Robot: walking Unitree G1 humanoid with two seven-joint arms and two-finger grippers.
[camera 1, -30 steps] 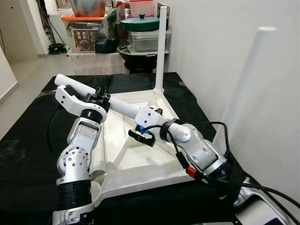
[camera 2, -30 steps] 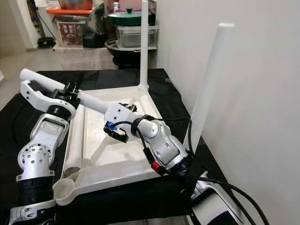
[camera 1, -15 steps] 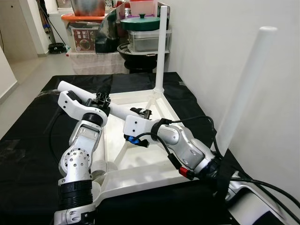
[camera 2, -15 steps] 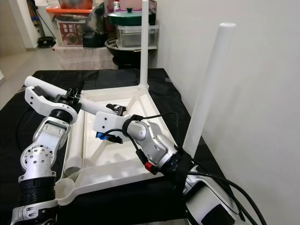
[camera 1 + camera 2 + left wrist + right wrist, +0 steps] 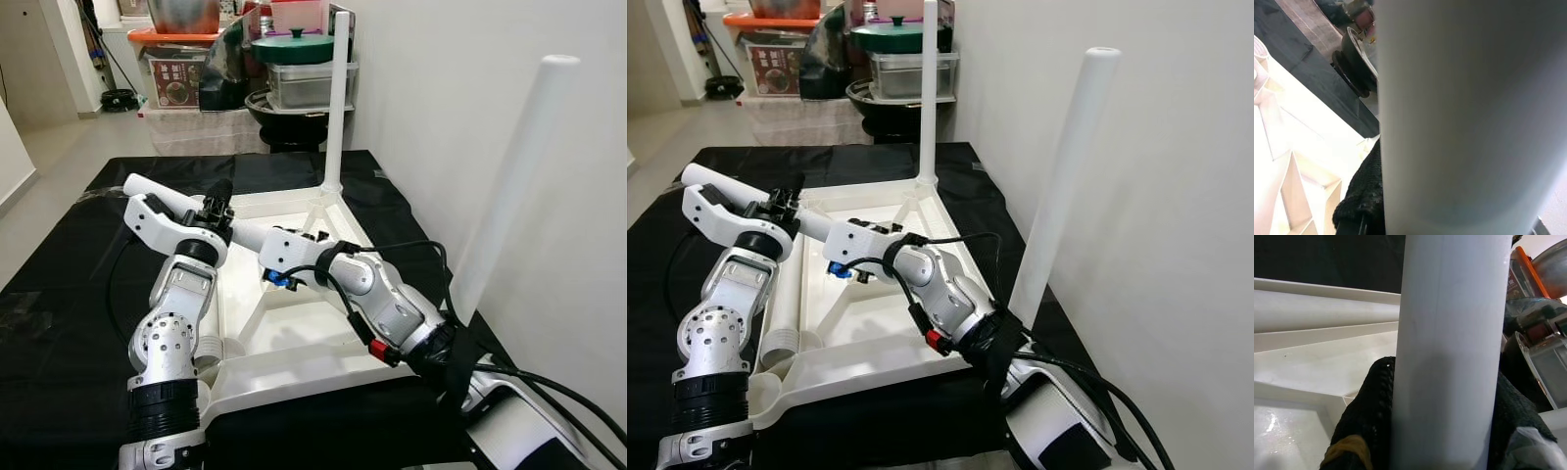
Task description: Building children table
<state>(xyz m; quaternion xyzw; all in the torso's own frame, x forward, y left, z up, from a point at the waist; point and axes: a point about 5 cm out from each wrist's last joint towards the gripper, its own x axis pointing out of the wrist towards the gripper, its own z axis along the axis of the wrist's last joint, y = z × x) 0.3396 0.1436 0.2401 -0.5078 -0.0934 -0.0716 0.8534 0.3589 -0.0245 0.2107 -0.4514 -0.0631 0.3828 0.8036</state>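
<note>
Both grippers are clamped on the same loose white leg (image 5: pixel 245 233): the left gripper (image 5: pixel 214 208) grips it toward its upper, outer end, and the right gripper (image 5: pixel 306 241) grips it farther along, toward the middle of the table. Each wrist view has the tube pinned between black fingers (image 5: pixel 1369 406), so both holds look firm. That leg hangs slanted across the upturned white tabletop (image 5: pixel 323 338), which lies underside-up on the black cloth (image 5: pixel 59 284). Two legs are already standing — one at the far corner (image 5: pixel 336 98), one at the near right corner (image 5: pixel 509 176) by the wall. Another leg lies flat along the left edge of the tabletop (image 5: pixel 208 328), waiting its turn.

So we're mid-assembly, third leg in hand, by my reading. The next move calls for tipping this leg upright, lining its lower end over an open corner socket, and pressing it straight down. Coordination matters here: two arms, one rigid tube, and any twist could jam it.
</note>
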